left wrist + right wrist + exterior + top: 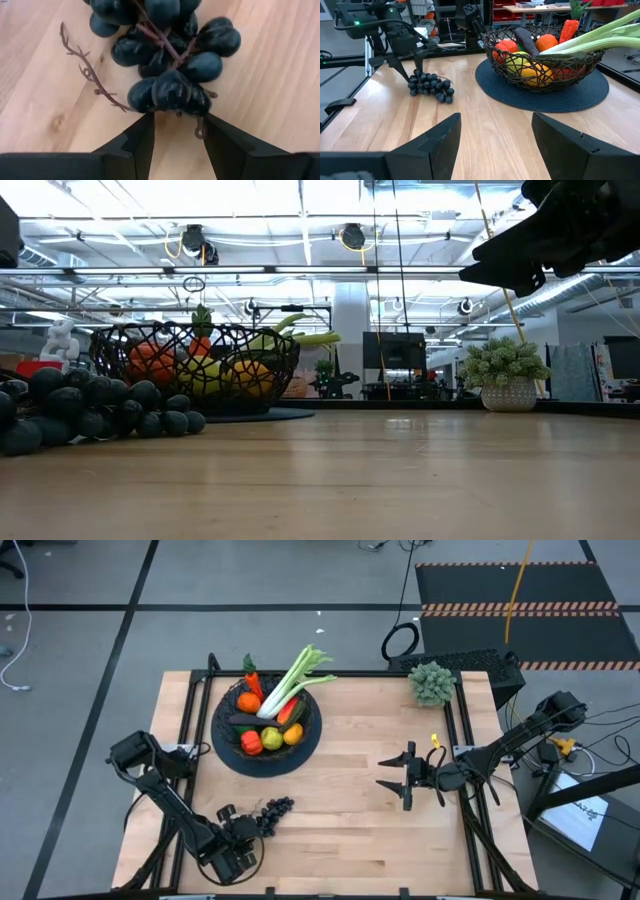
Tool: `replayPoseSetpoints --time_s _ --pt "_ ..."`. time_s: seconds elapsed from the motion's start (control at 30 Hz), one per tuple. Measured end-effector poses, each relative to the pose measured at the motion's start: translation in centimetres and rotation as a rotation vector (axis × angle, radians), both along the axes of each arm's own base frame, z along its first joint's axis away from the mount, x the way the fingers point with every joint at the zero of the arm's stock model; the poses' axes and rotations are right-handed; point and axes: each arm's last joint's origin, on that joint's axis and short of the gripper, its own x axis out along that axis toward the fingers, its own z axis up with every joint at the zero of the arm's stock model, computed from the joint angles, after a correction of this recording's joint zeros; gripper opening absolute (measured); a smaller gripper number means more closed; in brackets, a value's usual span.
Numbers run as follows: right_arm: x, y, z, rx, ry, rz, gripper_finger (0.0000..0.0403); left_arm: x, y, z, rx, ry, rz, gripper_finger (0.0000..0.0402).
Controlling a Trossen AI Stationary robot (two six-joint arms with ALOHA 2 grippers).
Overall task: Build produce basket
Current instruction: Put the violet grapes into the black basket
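Working from the lower left of the overhead picture, I have the left claw (243, 830) down low on the worktop (350, 820), its two dark fingers (142, 137) spread partway with the gap empty and the tips just short of the nearest berries of the dark grapes (275, 808). The bunch lies flat on the wood, stems and a bare twig splayed to one side, so I judge the claw is lined up along the surface to close on the end cluster, which gives more purchase than one round berry. Grapes look like the last piece outside. Out toward right of centre, the right claw (410, 778) hangs above bare wood, fingers spread and holding nothing, parked clear so the left arm has room. Farther up, in the upper left of centre, the basket (226, 736) sits on a dark round mat (310, 748), already loaded with oranges, a lemon, a carrot, and a long pale-green stalk (290, 685) that overhangs the rim. Beyond it, at the upper right corner, stands a small potted plant (432, 682).
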Motion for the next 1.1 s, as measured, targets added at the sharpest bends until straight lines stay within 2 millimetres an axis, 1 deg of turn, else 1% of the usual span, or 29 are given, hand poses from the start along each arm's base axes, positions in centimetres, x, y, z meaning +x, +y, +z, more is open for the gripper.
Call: replayPoseSetpoints --time_s 0.07,0.17,0.4,0.47,0.57,0.63,0.77,1.0,1.1 --pt "0.0 0.0 0.0 -0.001 0.000 0.000 0.0238 0.1 0.1 0.0 0.001 0.000 0.002 0.0151" --pt "0.0 0.0 0.0 -0.002 0.002 0.000 0.0238 0.2 0.2 0.0 0.003 0.004 -0.003 0.0122" --pt "0.0 0.0 0.0 -0.003 0.002 0.000 0.0238 0.2 0.2 0.0 0.005 0.008 -0.017 0.0020" --pt "0.0 0.0 0.0 -0.003 0.002 0.000 0.0238 0.2 0.2 0.1 0.006 0.008 -0.023 0.0010" --pt "0.0 0.0 0.0 -0.003 0.002 0.000 0.0238 0.2 0.4 0.7 0.001 -0.006 -0.037 0.0015" --pt "0.0 0.0 0.0 -0.003 0.002 0.000 0.0238 0.2 0.6 1.6 0.006 -0.033 -0.054 0.0013" --pt "0.0 0.0 0.0 -0.003 0.002 0.000 0.0238 0.1 1.2 4.1 0.039 -0.160 -0.102 0.0007" --pt "0.0 0.0 0.0 -0.003 0.002 0.000 0.0238 -0.7 3.1 9.0 0.154 -0.389 -0.176 0.0005" --pt "0.0 0.0 0.0 -0.006 0.002 0.001 0.0238 -0.8 4.0 10.6 0.209 -0.464 -0.196 0.0009"
